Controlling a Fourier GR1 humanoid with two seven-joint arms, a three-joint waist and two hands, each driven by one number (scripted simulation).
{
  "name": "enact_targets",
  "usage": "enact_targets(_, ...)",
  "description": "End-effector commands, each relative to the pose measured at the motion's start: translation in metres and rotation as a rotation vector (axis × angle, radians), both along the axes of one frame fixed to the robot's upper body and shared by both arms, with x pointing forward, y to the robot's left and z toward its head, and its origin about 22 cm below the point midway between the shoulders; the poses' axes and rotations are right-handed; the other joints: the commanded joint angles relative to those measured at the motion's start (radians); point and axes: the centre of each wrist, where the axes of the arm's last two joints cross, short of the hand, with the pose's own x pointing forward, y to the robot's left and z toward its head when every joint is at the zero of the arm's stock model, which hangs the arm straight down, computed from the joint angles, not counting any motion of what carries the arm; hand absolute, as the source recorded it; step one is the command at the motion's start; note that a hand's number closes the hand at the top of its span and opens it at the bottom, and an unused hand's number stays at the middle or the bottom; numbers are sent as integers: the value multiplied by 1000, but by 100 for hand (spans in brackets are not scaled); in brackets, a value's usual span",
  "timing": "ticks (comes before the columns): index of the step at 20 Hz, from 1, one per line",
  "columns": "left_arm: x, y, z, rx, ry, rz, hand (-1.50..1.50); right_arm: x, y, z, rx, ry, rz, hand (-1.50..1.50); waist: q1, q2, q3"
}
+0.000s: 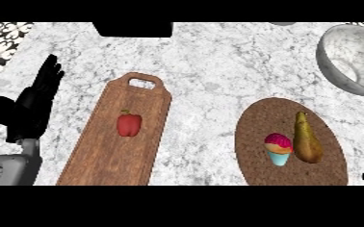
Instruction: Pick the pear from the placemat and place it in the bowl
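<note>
Counter: a white and grey marbled counter top [213, 62] is seen from steeply above, with every object resting on it.
Placemat: a round brown placemat [259, 173] is laid at the lower right of the view, its lower edge cut off by the picture.
Pear: a brownish-green pear [306, 140] is found lying on the placemat, toward its right side, with the narrow stem end turned away from the robot and the wide end nearer.
Cupcake: a cupcake [278, 149] with pink and orange topping and a light blue wrapper is placed on the same mat, just beside the pear on its left; whether the two touch cannot be told.
Bowl: a grey marbled bowl [334, 62] is set at the upper right corner, partly cut by the picture's edge, well apart from the placemat.
Cutting board: a long wooden cutting board [107, 158] with a handle hole at its far end is laid slightly tilted, left of centre.
Bell pepper: a red bell pepper [128, 124] is seen lying near the middle of the board.
Left hand: the black left hand [35, 103] is shown at the left edge, fingers straight and pointing up, nothing held, resting clear of the board.
Right hand: not seen in the view.
</note>
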Motion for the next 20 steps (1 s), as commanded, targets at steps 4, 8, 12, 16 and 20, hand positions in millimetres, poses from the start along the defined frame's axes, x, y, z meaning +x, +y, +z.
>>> enact_targets(4,11,-5,15,0,-6,-15,0,36,10,3,-37,283,-22,-150,22,4,1)
enact_targets(8,9,9,6,4,-11,-15,0,63,7,-24,-24,388,10,-150,17,4,1)
enact_targets(12,8,2,-8,15,9,-6,0,72,12,-31,-53,532,5,-150,4,2,1)
enact_targets(16,13,-12,-13,3,5,7,0,83,17,-45,-39,613,-1,-150,-6,0,1)
enact_targets(20,8,4,10,10,-1,22,0,76,11,-75,-133,618,0,-150,-10,-3,2)
